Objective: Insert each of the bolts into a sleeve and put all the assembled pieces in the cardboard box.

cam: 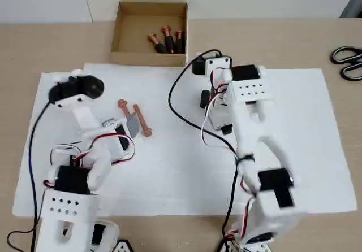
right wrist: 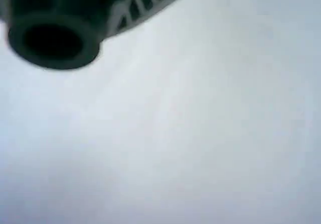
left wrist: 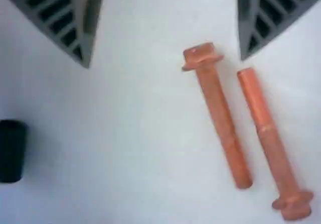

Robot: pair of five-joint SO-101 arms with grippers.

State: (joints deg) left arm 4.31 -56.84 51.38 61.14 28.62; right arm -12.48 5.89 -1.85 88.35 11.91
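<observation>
Two orange bolts lie side by side on the white sheet, heads at opposite ends: one (left wrist: 220, 118) (cam: 123, 107) and the other (left wrist: 271, 143) (cam: 142, 121). My left gripper (left wrist: 164, 58) (cam: 131, 125) hangs open just above them, its grey fingers (left wrist: 65, 18) spread wide with nothing between them. A black sleeve (left wrist: 11, 151) lies on the sheet apart from the bolts. My right gripper (cam: 207, 98) is over the middle of the sheet, shut on another black sleeve (right wrist: 52, 40) whose open end faces the camera. The cardboard box (cam: 125, 37) holds three assembled pieces (cam: 167, 40).
The white sheet (cam: 169, 167) covers most of the table. Scissors (cam: 348, 57) lie at the far right edge. Black cables (cam: 181, 113) trail from the right arm across the middle of the sheet.
</observation>
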